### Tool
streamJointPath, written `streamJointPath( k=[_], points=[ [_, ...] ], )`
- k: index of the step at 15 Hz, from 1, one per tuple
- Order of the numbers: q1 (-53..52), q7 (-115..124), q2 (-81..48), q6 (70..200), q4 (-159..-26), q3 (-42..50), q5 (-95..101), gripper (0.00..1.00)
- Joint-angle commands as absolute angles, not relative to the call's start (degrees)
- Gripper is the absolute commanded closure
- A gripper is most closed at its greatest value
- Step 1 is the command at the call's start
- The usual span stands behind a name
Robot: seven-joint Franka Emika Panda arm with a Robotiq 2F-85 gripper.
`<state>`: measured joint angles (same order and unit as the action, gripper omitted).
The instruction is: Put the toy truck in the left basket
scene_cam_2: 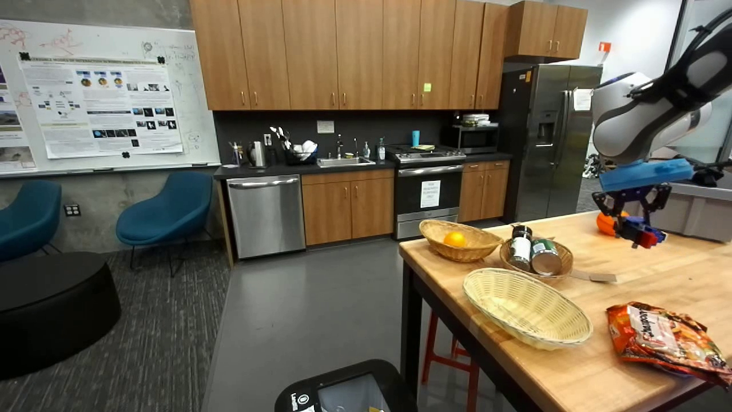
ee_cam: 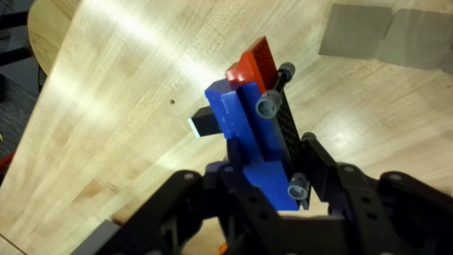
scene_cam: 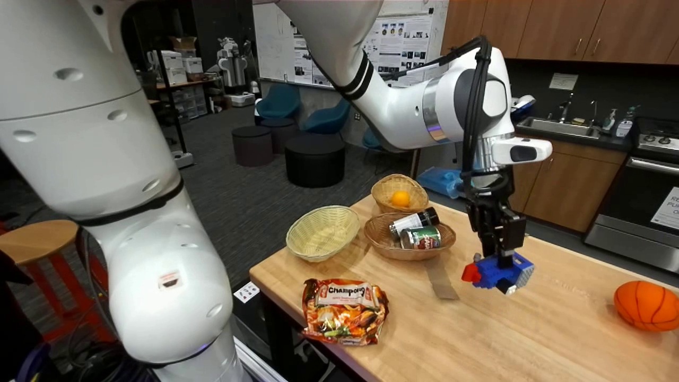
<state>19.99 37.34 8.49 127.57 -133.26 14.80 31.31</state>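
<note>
As the small blue plastic toy truck with a red part is pinched by the black two-finger gripper, it hangs above the pale wooden table.
It seems turned on its side, with the fingers pressing roof and underside, probably for a firm grip during transport. The shallow rounded basket of pale straw, well apart near the table's edge, is not yet reached, so the carrying across remains.
</note>
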Motion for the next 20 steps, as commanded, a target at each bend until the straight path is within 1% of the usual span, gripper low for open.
streamJointPath(
  k=[1,8,14,20],
  points=[
    [17.14,32.43,8.18,125.97,-129.2,12.16,29.86,0.78],
    [10.73,19.1,4.79,127.32,-123.05,7.82,22.48,0.78],
    [9.51,0.51,3.0,128.96,-121.45,8.38,17.3,0.78],
    [9.77,-17.98,1.88,134.98,-121.99,9.65,11.72,0.78]
  ],
)
